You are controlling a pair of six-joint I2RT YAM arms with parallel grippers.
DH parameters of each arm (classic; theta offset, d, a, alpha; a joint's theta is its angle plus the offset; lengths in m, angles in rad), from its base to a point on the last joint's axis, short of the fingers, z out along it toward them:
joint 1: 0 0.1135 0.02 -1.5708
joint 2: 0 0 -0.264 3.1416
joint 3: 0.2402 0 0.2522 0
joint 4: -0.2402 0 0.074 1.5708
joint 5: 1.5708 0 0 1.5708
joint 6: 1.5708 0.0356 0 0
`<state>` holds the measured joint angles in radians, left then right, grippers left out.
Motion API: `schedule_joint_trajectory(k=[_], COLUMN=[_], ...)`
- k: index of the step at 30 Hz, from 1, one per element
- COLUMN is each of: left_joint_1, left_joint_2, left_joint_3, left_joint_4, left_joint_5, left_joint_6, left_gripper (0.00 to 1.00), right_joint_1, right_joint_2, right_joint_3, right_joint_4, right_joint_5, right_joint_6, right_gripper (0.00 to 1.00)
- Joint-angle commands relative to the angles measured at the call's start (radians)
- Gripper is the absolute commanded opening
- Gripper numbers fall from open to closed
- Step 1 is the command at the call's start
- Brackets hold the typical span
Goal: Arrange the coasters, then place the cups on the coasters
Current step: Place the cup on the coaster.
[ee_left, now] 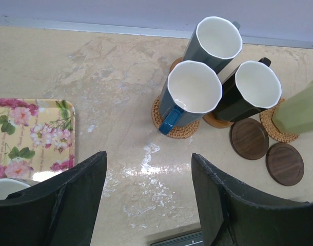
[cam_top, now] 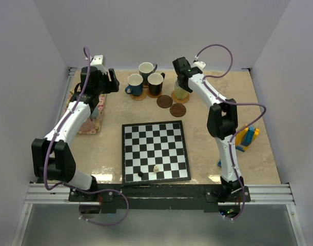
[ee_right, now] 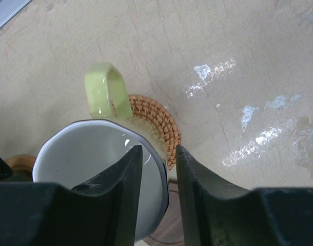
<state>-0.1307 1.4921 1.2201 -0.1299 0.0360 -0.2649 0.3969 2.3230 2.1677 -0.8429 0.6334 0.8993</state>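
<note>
The right pincer [ee_right: 158, 151] hangs over the green cup [ee_right: 84, 154], one black finger inside the white bowl and the other outside. The fingers are a little apart, straddling the thin rim with a sliver of space on each side, so they are not pinching it. The cup is glossy, with a faceted rim and a squared loop handle. It stands on a round woven coaster [ee_right: 159, 123] of ribbed tan cane at the far right of the cluster.

The left pincer [ee_left: 149, 156] has its broad matte fingers wide apart with nothing between them. It sits above bare bench [ee_left: 95, 66], whose mottled beige, stone-like top catches the light in streaks.

At the back of the bench stand three more cups. The blue cup [ee_left: 194, 94] is on a second woven coaster, and the black cup [ee_left: 256, 84] is on a smooth tan coaster [ee_left: 214, 121]. The teal cup [ee_left: 217, 37] is behind them, with only a sliver of brown showing under it. All have many-sided rims and white insides. Two dark discs [ee_left: 249, 138] of smooth, fine-grained wood lie bare just beside each other, in front of the black and green cups.

To the left lies a floral mat [ee_left: 33, 133] with pink roses and a rounded corner. Nearer the arms is a glossy chessboard [cam_top: 155, 152] carrying two small pieces, one dark and one pale. Blue and yellow blocks [cam_top: 247, 137] sit at the right.
</note>
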Motion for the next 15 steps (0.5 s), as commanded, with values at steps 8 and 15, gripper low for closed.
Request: schedule_joint_trajectory(k=[8,15], left_joint_1=[0.009,0.009], left_joint_2=[-0.018,-0.018], left_joint_3=[0.021,0.027], left_joint_4=[0.033,0.032], left_joint_5=[0.01,0.018], left_joint_6=[0.015,0.009], left_gripper=[0.72,0.72], right_joint_1=[-0.001,-0.009], right_joint_2=[-0.183,-0.438], right_joint_3=[-0.089,-0.351], right_joint_4=[0.142,0.454], right_joint_5=[0.003,-0.012], right_joint_6=[-0.022,-0.103], right_gripper=[0.63,0.67])
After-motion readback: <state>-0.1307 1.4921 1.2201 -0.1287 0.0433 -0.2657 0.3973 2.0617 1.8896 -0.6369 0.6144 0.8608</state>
